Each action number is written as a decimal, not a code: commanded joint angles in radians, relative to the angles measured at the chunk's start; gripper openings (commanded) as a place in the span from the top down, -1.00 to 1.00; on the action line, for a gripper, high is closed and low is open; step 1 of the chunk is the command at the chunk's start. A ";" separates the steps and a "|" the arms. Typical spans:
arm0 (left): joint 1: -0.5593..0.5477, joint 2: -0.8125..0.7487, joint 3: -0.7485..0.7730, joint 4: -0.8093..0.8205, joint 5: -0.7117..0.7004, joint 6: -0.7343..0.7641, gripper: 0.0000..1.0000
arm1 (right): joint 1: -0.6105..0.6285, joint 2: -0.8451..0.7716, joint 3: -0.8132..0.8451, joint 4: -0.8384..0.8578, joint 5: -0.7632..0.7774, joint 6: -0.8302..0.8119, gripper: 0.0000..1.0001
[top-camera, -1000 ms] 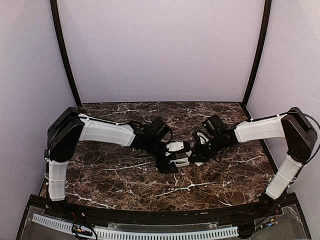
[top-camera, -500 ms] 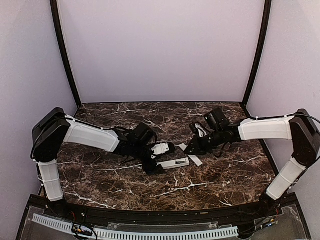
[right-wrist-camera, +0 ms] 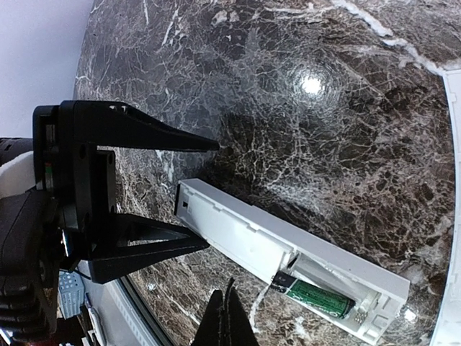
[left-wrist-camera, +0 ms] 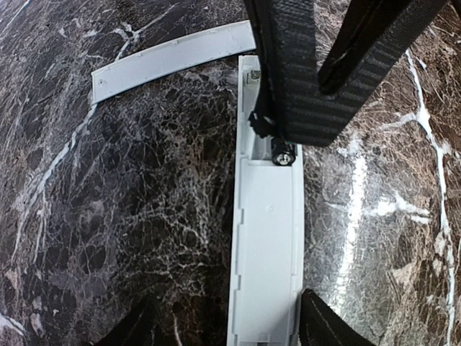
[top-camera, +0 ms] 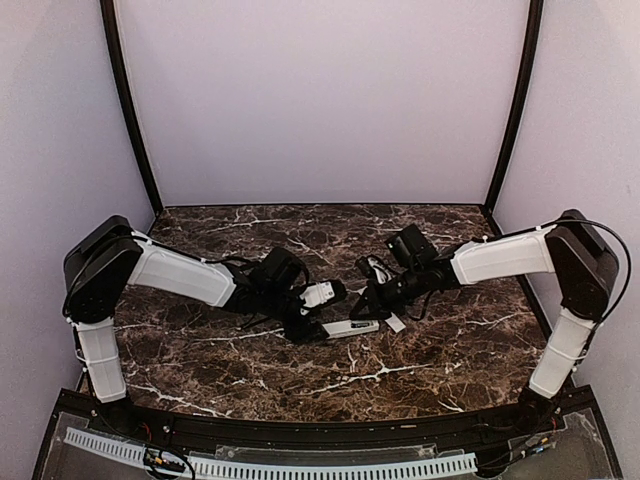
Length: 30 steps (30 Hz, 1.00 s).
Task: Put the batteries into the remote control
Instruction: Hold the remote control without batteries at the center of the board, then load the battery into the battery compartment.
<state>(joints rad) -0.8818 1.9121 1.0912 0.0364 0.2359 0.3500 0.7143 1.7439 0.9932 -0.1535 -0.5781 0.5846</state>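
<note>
The remote control [left-wrist-camera: 268,238] [right-wrist-camera: 252,234] [top-camera: 351,327] is a long white bar lying flat with its recess facing up. One battery [right-wrist-camera: 320,297], green with a black end, lies in the recess; in the left wrist view only the battery's dark end [left-wrist-camera: 283,152] shows. My left gripper [left-wrist-camera: 230,328] [top-camera: 314,328] is open and straddles the remote's near end; its right finger is at the remote's edge and its left finger stands well clear. My right gripper [right-wrist-camera: 227,317] [top-camera: 369,308] is shut on nothing, its tips some way above the remote.
The thin white cover strip [left-wrist-camera: 173,58] [top-camera: 396,322] lies on the dark marble table [top-camera: 250,360] just beyond the remote. The right arm's black fingers [left-wrist-camera: 295,72] cross above the remote's far end. Pale walls enclose the table on three sides.
My left gripper drew back to the left, off the remote's middle to its end. My right gripper pulled away, then came back toward the remote and shut.
</note>
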 commanded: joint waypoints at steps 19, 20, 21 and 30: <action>0.004 0.031 -0.024 0.026 0.084 -0.002 0.01 | 0.029 0.077 0.051 -0.008 0.039 0.043 1.00; 0.004 0.031 -0.024 0.025 0.086 -0.002 0.04 | 0.030 0.078 0.050 -0.009 0.041 0.044 1.00; 0.003 0.032 -0.023 0.023 0.090 -0.002 0.07 | 0.030 0.078 0.051 -0.008 0.043 0.044 1.00; 0.003 0.031 -0.022 0.012 0.100 0.010 0.36 | 0.034 0.096 0.054 0.000 0.041 0.053 1.00</action>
<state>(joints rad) -0.8806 1.9450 1.0782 0.0589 0.3134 0.3531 0.7341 1.8240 1.0279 -0.1635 -0.5491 0.6300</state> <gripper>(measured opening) 0.341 0.003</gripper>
